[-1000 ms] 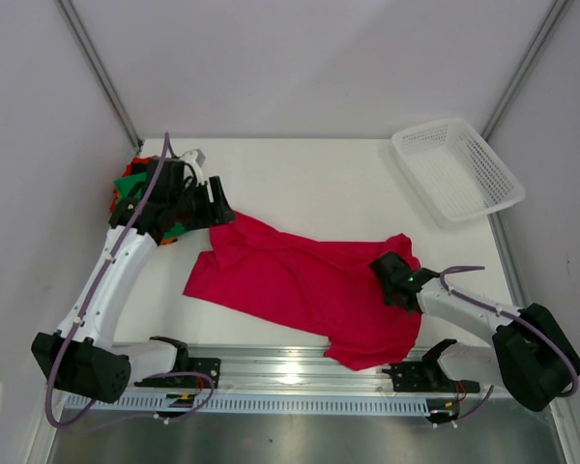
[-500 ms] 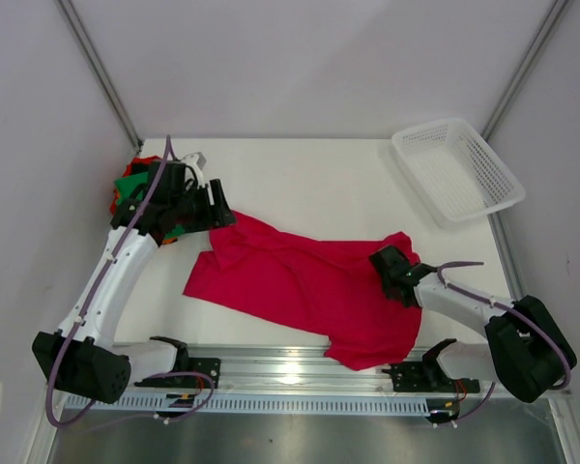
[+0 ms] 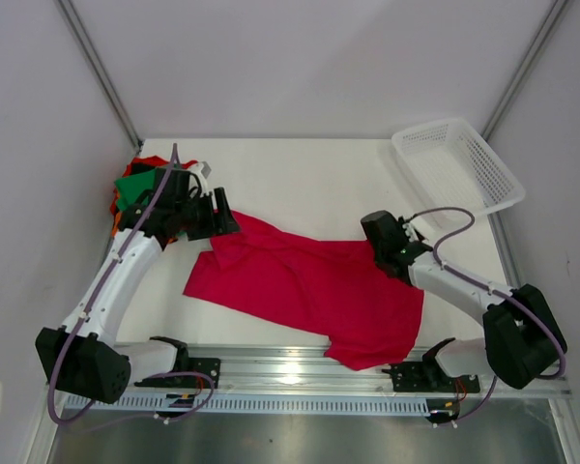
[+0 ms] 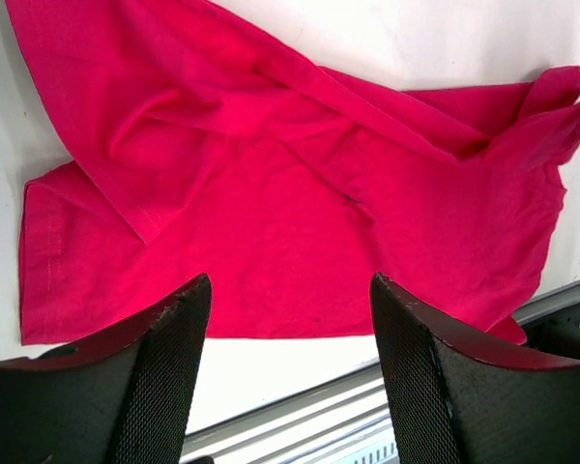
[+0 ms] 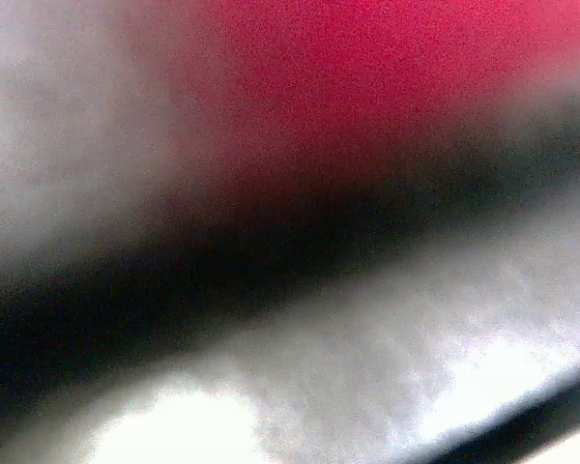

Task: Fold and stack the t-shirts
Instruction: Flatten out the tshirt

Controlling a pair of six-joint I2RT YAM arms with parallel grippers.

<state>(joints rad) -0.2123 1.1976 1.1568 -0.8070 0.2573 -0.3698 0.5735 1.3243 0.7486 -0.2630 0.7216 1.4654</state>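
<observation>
Crimson t-shirt (image 3: 300,285) lies rumpled before me; my right gripper (image 3: 379,237) clenches its right corner, my left gripper (image 4: 290,285) hangs released above its left end

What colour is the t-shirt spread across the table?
The plain cloth t-shirt is crimson-red; best in the left wrist view.

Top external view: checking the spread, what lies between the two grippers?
The crimson-red cloth t-shirt, from left gripper to right gripper, in the top external view.

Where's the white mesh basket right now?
In the top view, the basket sits at the far right corner of the table, beyond the right end effector and clear of the crimson t-shirt.
</observation>
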